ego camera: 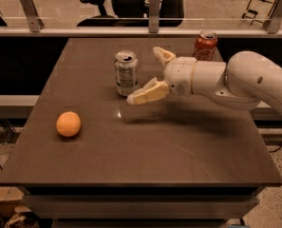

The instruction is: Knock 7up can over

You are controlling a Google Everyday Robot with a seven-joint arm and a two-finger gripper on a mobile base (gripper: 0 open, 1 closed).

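The 7up can (126, 73) is silver-grey with a pale label and stands upright on the brown table (178, 156), left of centre toward the back. My gripper (145, 75) reaches in from the right on a white arm. It is open, fingers spread wide. The near finger (146, 93) points left with its tip just beside the can's lower right side. The far finger (162, 55) sits behind and to the right of the can. The gripper holds nothing.
A red Coca-Cola can (205, 45) stands upright at the back right, behind my arm. An orange (68, 124) lies on the table's left side. A glass railing and office chairs stand beyond the table's far edge.
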